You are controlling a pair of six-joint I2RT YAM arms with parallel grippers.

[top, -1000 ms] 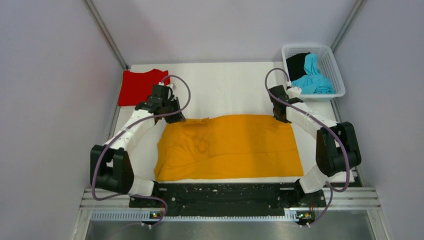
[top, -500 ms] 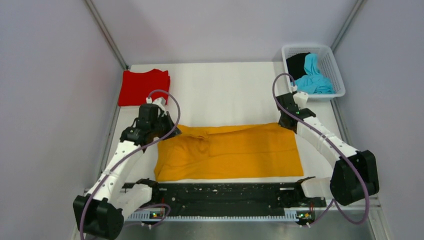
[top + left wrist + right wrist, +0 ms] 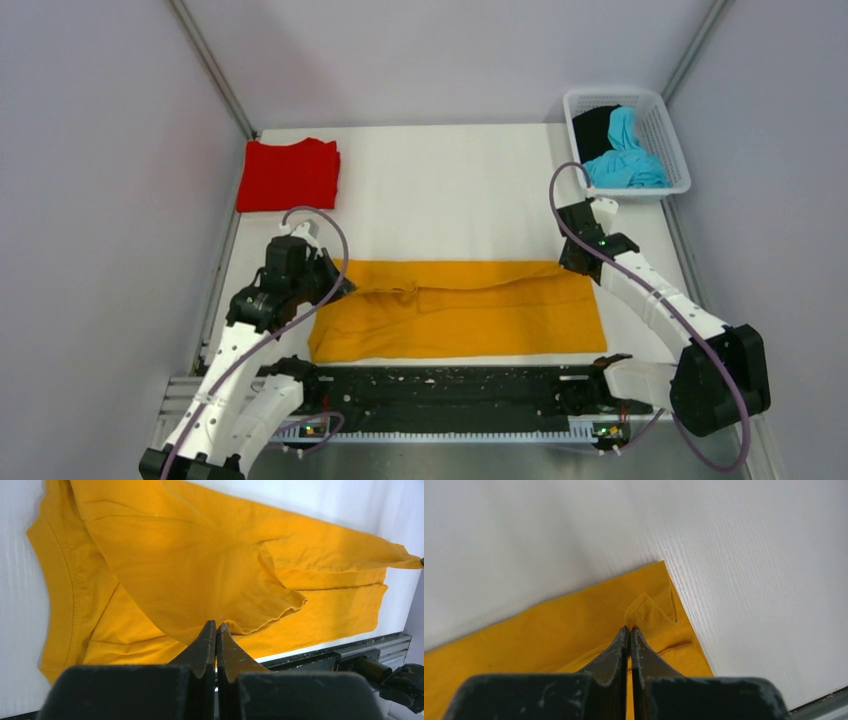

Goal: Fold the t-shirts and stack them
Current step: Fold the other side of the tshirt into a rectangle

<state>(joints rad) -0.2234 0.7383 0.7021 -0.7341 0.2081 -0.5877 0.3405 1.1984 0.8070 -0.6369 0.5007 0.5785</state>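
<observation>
We show the orange-yellow t-shirt [image 3: 460, 310] lying flat as a wide band, its far layer drawn over toward its near edge, so that one lengthwise fold is under way. At its far-left corner the left gripper [image 3: 338, 285] is clenched, and the left wrist view shows the lifted layer draping from the closed tips [image 3: 216, 629]. We read this as a pinch on the cloth. At the shirt's far-right corner the right gripper [image 3: 576, 264] is likewise clamped, with a small pucker of orange fabric caught at its tips [image 3: 629, 630]. Well beyond the shirt's far-left corner lies the red t-shirt [image 3: 288, 175], already folded into a neat square. Well beyond its far-right corner stands the white mesh basket [image 3: 668, 130], holding the cyan-blue t-shirt [image 3: 625, 155] and the black t-shirt [image 3: 595, 125], both crumpled and unfolded. All of these rest on the white table [image 3: 450, 190]. We judge the task under halfway. One shirt is folded and a second is in its first fold. Two remain in the basket, and no stack is yet built.
</observation>
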